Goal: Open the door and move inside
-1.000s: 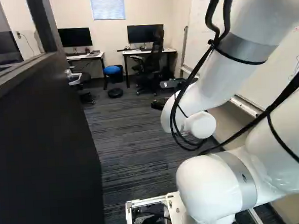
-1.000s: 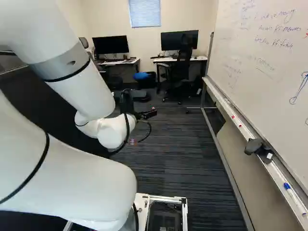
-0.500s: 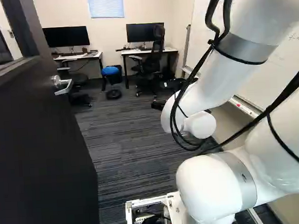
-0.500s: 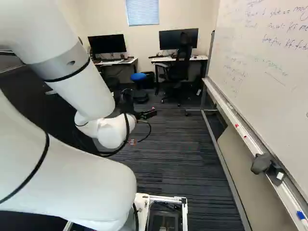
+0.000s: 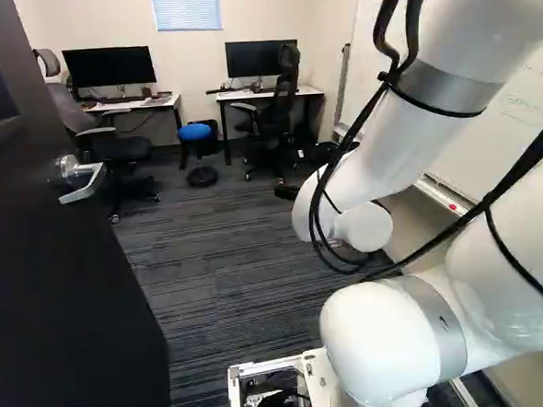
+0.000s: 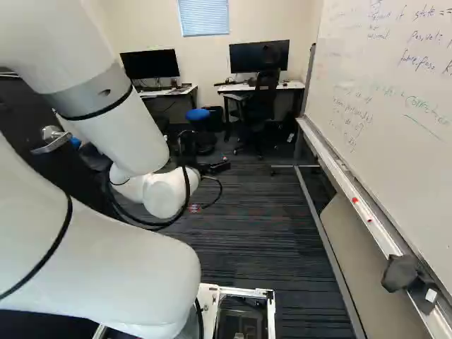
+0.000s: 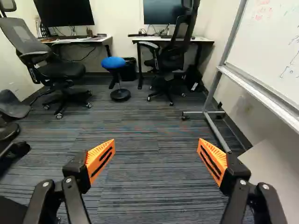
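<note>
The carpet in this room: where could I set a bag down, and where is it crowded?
Carpet lies bare between the open door and the whiteboard, also ahead of the open gripper. Crowding is along the far wall: desks, office chairs and a blue stool. The whiteboard stand's foot also juts out.
</note>
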Tool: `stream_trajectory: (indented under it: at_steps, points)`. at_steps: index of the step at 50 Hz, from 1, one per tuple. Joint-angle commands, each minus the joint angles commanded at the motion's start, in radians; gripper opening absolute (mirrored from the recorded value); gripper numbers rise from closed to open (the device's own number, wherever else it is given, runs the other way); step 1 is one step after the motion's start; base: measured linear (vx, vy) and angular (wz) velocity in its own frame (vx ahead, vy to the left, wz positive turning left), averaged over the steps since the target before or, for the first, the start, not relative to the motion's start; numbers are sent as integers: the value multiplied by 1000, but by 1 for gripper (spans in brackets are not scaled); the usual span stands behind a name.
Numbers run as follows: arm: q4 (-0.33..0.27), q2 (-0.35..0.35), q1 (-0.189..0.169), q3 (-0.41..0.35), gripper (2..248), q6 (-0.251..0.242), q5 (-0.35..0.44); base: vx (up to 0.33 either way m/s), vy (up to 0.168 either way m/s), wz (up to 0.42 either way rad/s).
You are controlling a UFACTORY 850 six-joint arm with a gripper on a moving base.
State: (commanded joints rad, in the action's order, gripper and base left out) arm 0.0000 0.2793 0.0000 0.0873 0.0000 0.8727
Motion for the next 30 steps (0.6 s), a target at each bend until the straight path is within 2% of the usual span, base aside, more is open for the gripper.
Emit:
stream_trajectory:
  at_steps: [30]
  points:
    - [0, 0, 0, 0, 247, 0, 0, 243, 2, -18]
